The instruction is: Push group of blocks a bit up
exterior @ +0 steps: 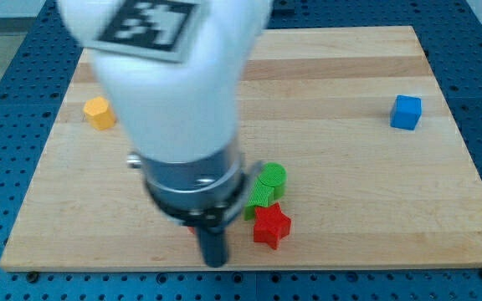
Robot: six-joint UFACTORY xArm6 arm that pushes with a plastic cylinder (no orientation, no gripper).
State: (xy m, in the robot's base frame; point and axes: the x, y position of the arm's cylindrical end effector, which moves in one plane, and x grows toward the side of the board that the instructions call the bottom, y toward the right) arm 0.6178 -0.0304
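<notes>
The rod had no pincer, only my tip (215, 261), which sat low by the board's (350, 226) bottom edge, just left of the red star (271, 227) and green cylinder (269, 184), presumably to shove the group upward from beneath.

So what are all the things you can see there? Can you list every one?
wooden board: one, light brown, fills most of the view
pegboard bench: one, blue, around the board
yellow block: one, yellow, the view's left
blue cube: one, blue, the view's right
green cylinder: one, green, bottom centre, in the group
green block: one, green, partly hidden, against the cylinder
red star: one, red, just below the greens
arm: one, white, with a black-and-white marker
my tip: one, dark, left of the red star
</notes>
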